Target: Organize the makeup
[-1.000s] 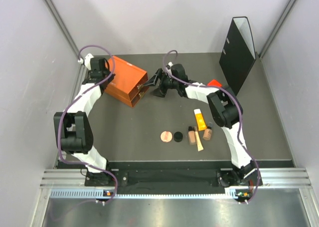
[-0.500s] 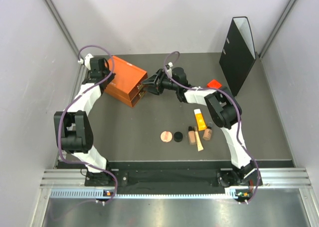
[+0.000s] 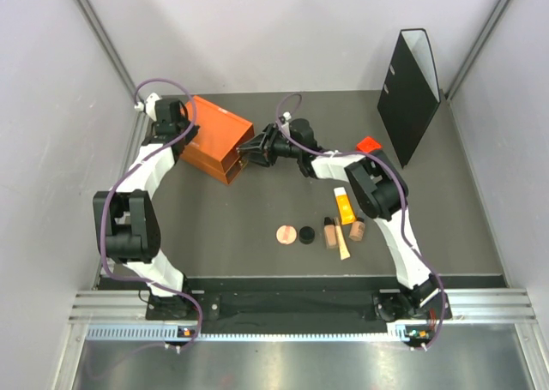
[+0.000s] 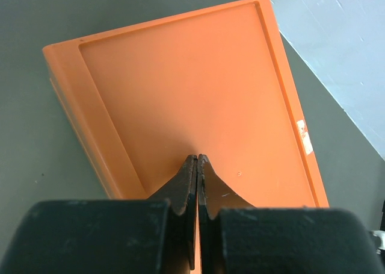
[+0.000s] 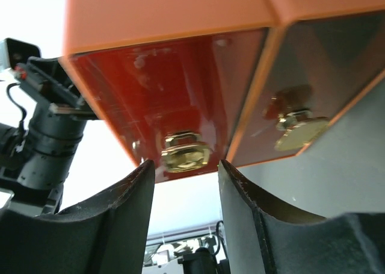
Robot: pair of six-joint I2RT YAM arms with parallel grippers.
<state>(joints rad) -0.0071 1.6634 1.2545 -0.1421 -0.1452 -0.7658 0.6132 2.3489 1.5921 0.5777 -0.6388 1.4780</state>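
The makeup lies in a row at the table's front middle: a round pink disc [image 3: 286, 234], a small black disc [image 3: 306, 235], a beige dark-capped bottle [image 3: 330, 233], a beige stick [image 3: 342, 243], another beige bottle [image 3: 358, 230] and an orange tube with white cap [image 3: 344, 207]. My left gripper [image 4: 197, 160] is shut and presses on top of the orange drawer box [image 3: 216, 138]. My right gripper [image 5: 186, 168] is open at the box's front, its fingers on either side of a gold drawer knob [image 5: 186, 151]. A second knob [image 5: 299, 129] shows to the right.
A small red cube [image 3: 369, 143] sits behind the right arm. A black file holder [image 3: 410, 86] stands at the back right. Grey walls close in the back and both sides.
My right gripper has edged slightly left at the box's drawer front, so its open fingers now flank a knob. The left arm and the makeup have not moved.
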